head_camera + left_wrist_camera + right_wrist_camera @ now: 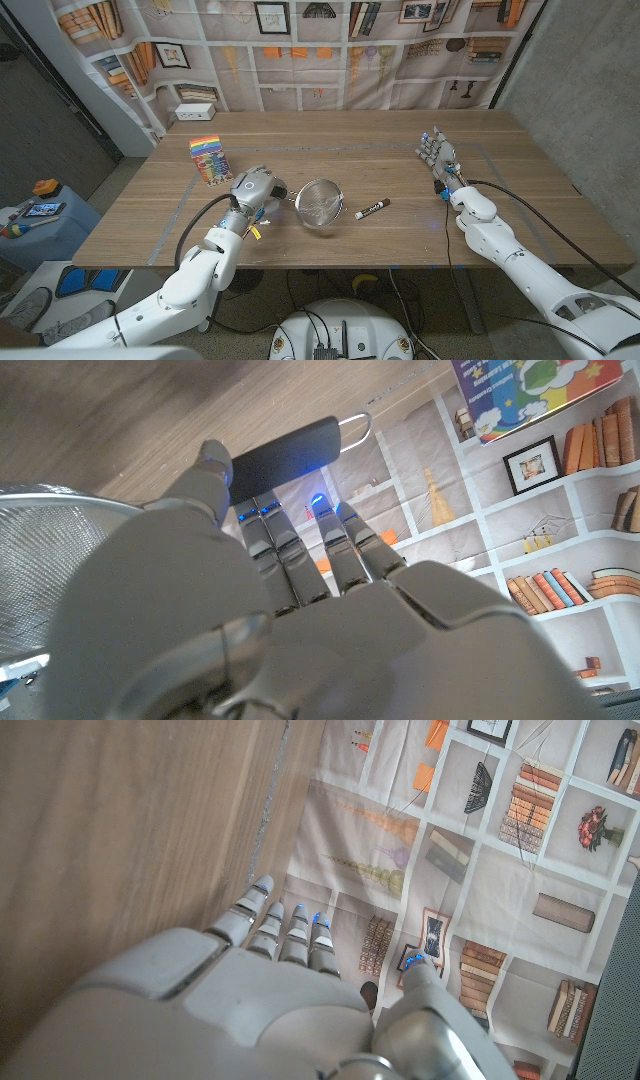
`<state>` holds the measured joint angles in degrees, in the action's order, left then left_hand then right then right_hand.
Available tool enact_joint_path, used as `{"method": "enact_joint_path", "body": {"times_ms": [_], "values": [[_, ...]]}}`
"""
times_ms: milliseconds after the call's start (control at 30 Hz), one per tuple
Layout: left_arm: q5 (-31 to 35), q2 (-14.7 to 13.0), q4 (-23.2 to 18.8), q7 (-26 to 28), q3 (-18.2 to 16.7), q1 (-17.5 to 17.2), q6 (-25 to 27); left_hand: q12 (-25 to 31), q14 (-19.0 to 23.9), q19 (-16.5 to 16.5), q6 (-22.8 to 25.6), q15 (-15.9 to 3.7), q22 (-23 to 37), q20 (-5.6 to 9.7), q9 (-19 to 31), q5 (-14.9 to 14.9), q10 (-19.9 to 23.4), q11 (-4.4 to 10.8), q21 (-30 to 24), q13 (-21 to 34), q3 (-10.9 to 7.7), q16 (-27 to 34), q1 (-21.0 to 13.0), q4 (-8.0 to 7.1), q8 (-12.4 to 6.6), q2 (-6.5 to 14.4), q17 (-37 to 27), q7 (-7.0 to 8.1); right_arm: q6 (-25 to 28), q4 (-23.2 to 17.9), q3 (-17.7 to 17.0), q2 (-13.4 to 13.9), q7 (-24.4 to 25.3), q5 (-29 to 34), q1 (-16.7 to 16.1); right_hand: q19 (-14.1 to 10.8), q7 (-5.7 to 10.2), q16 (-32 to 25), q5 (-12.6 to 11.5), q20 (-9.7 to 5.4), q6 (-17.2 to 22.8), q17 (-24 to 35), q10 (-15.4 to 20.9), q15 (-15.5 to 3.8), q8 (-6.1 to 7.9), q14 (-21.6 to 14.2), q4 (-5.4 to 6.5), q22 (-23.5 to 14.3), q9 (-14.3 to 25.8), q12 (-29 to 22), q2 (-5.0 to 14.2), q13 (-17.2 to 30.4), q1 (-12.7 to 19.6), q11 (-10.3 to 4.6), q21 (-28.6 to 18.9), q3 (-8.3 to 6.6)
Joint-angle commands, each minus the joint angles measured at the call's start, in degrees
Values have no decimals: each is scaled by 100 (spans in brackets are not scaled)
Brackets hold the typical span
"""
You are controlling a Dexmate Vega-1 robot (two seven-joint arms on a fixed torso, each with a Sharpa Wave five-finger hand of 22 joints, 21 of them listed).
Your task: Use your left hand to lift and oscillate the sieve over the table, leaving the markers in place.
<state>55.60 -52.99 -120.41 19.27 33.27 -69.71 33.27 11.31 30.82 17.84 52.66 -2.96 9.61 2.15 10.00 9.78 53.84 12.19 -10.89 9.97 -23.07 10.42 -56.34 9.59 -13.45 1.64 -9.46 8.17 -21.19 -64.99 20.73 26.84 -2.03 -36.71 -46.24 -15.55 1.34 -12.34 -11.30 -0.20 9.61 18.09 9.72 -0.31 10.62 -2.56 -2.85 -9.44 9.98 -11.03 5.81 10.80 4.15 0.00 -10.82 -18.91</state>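
A round metal sieve [318, 205] sits near the table's middle, its black handle [277, 199] pointing toward my left hand [255, 188]. In the left wrist view the handle [290, 455] lies between the thumb [211, 464] and the fingertips [262, 525] of that hand, and the mesh bowl [40, 560] shows beside the palm. I cannot tell whether the sieve is off the wood. A single black marker [372, 209] lies just right of the sieve. My right hand [437, 155] stands at the far right with its fingers spread [285, 935], holding nothing.
A colourful box of markers [210, 160] lies on the table behind my left hand, also seen in the left wrist view [530, 390]. A small white box [195, 112] sits at the table's back left edge. A bookshelf-print curtain hangs behind the table.
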Motion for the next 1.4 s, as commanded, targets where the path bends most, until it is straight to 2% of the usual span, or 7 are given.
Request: {"method": "enact_joint_path", "body": {"times_ms": [33,267,467,733,1400], "values": [[91,-7,-108,-29,-125,36,2,38,80,68,1043,-936,18,218,8,47,115,30,-34,24,5,-6,-40,9,-12,206,-16,-80,-20,-1,-7,16,-26,6,12,-40,8,-57,-10,-16,23,-1,30,-2,18,-6,-22,-17,19,-15,130,9,29,7,3,-23],[132,95,-192,-129,-183,23,183,35,82,66,1065,-933,17,228,8,45,154,38,-30,25,14,-8,-52,19,1,205,-16,-67,-17,-9,-12,35,-54,-5,6,-38,7,-57,-10,-18,26,-4,33,-5,18,-3,-22,-17,19,-16,129,9,25,15,4,-23],[150,71,-194,-217,-180,57,142,32,82,68,1082,-932,17,233,9,44,174,39,-29,25,21,-10,-56,24,7,200,-17,-66,15,-53,-21,72,-52,-11,-20,-38,4,-59,-11,-20,27,-8,35,3,18,-5,-24,-17,18,-16,130,9,26,13,4,-24],[139,250,-165,-331,-157,91,333,20,83,69,1093,-933,17,232,10,42,189,45,-27,24,34,-12,-64,27,26,199,-18,-40,92,-63,-16,104,-63,-14,6,-36,7,-59,-12,-17,24,-12,35,-5,16,0,-24,-17,18,-16,131,9,24,16,5,-25],[149,546,-59,-842,116,526,550,6,65,57,1148,-931,17,237,13,39,261,47,-17,27,62,-18,-81,28,59,203,-19,-33,99,47,-59,153,-196,-76,79,-33,11,-61,-11,-20,21,-18,36,16,14,5,-26,-16,18,-15,130,9,19,9,6,-25]]}}
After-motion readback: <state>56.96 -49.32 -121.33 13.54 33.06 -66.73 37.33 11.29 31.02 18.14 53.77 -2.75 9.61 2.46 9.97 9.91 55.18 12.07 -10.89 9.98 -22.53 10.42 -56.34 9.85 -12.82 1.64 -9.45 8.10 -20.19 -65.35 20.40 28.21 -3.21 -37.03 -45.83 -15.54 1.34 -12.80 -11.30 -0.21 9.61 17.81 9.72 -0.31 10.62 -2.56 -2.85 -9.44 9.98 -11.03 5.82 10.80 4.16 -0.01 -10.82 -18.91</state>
